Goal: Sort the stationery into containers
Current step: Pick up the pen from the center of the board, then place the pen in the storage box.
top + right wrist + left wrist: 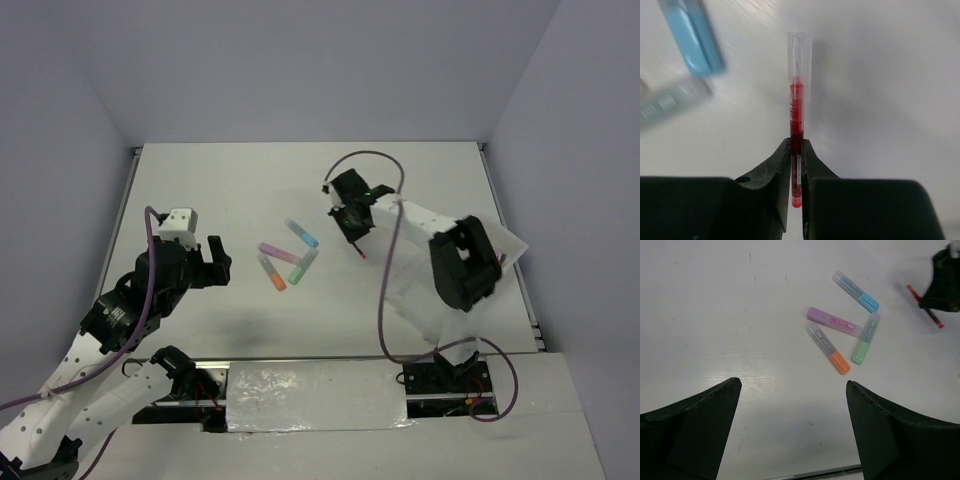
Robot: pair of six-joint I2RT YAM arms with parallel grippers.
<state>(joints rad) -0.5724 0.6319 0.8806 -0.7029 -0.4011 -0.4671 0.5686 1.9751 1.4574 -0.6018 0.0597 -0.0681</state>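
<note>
In the right wrist view we see the right gripper (796,146) pinched almost shut on a thin red pen (796,107). It grips the pen near its middle, and the clear-capped end points up the middle of the frame against the white worktop (880,75). We judge the pen light, stiff and smooth, so held this close to its end it may pivot or slip, and a hold nearer its middle would sit steadier. Left of centre in the overhead view, the left gripper (220,262) stands wide open and empty, with four highlighters (275,250) lying just to its right.
</note>
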